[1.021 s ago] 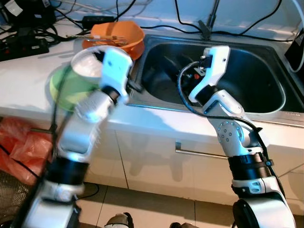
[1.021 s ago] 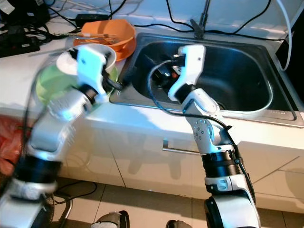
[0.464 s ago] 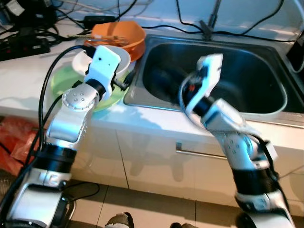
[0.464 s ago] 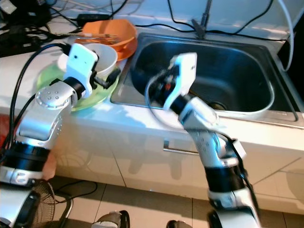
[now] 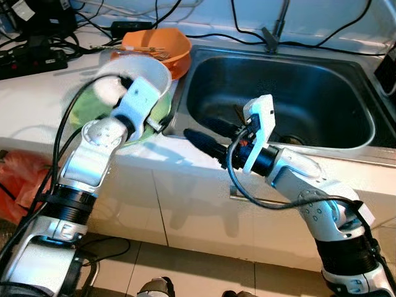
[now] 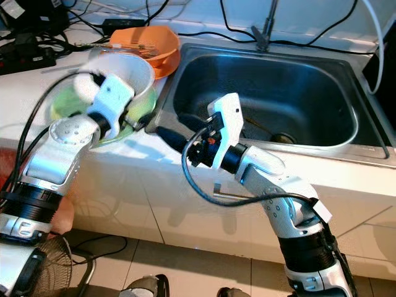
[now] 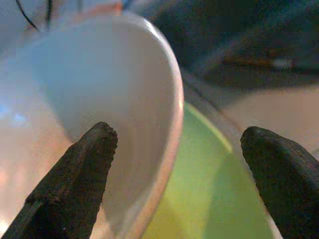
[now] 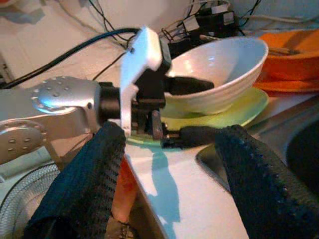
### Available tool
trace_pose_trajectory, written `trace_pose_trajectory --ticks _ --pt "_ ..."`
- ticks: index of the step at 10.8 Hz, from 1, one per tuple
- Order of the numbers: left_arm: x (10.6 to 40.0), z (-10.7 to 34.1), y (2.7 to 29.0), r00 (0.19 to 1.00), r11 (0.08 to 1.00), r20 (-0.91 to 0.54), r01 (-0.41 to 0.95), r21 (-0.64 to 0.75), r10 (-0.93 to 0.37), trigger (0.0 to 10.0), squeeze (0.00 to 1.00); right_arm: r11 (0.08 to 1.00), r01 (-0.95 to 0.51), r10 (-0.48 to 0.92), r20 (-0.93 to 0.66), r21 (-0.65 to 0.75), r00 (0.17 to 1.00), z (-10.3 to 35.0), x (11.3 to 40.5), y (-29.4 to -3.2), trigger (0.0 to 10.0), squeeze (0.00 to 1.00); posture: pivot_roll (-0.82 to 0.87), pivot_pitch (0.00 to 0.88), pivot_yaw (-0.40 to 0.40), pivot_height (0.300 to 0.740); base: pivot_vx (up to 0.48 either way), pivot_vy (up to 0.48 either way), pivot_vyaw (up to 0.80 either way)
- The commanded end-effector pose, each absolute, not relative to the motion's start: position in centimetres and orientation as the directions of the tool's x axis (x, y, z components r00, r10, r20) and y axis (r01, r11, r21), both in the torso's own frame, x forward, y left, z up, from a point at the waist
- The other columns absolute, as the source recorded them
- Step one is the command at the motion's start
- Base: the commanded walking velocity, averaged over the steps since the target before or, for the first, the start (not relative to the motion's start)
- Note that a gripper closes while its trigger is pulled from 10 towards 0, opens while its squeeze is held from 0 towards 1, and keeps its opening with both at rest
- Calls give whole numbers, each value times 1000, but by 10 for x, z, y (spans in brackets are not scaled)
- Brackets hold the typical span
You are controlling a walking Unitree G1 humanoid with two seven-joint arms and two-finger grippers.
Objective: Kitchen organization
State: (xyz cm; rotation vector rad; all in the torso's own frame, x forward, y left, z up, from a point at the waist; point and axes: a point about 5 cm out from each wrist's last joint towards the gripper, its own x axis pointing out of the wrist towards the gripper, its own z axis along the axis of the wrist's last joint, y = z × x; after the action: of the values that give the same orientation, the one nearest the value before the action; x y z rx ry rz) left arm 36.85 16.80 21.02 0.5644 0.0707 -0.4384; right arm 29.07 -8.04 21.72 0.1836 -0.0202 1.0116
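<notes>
A white bowl (image 5: 145, 71) rests on a light green plate (image 8: 239, 107) on the white counter, left of the sink. My left gripper (image 7: 177, 149) is open and straddles the bowl's rim: one finger (image 7: 84, 169) is inside the bowl, the other (image 7: 284, 174) outside over the plate. The bowl looks blurred and tipped in the eye views. My right gripper (image 5: 195, 128) is open and holds nothing. It reaches leftward over the sink's front left corner and points at the bowl and my left wrist.
An orange bowl (image 5: 158, 43) holding utensils sits behind the white bowl. The steel sink (image 5: 309, 93) has a drain and a faucet base (image 5: 272, 40). Cables and a power strip (image 5: 31, 62) lie at the back left. A red bag (image 5: 18, 185) is on the floor.
My right arm has come down a little and swung left, so its gripper now points at the bowl. My left gripper stays at the bowl, which now looks tipped.
</notes>
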Motion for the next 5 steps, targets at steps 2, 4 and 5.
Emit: trace_pose_trajectory --ticks 2,4,5 --pt "370 206 170 894 726 -229 446 524 -384 10000 0 489 -861 859 95 142 504 217 285 -80 10000 1000 36 113 19 740 0 0 0" --pt "373 207 180 900 722 -252 437 537 -357 10000 0 501 -855 853 91 131 514 217 285 -81 10000 1000 34 112 17 740 0 0 0" --pt "375 212 187 912 710 -248 409 573 -325 10000 0 503 -855 853 90 126 515 217 286 -81 10000 1000 34 111 17 740 0 0 0"
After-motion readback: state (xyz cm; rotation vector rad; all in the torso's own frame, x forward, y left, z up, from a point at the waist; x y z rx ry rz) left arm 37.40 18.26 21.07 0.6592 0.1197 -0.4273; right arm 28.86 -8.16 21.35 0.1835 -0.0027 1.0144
